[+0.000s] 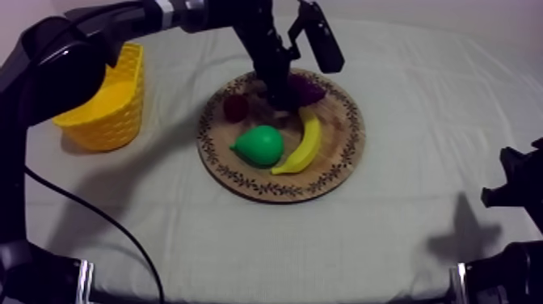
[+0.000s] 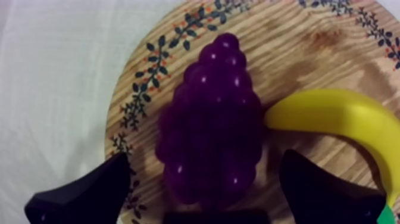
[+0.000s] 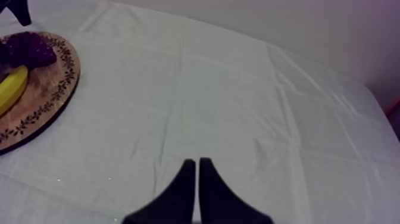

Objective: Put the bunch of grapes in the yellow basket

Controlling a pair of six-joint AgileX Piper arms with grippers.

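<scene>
Overhead, one round wooden board (image 1: 335, 137) lay mid-table and carried four toy fruits: one bunch of grapes (image 1: 307, 87) at its far edge, one small red fruit (image 1: 236, 107) left of the bunch, and one pear (image 1: 260, 145) and one banana (image 1: 305, 145) nearer. One yellow basket (image 1: 113, 113) stood at the far left, apart from the board. The left gripper (image 2: 205, 156) hung over the grapes, its two fingers spread wide, one at each side of the bunch. The right gripper (image 3: 197, 161) hovered over bare cloth (image 3: 238, 89) right of the board, fingers pressed together on nothing.
</scene>
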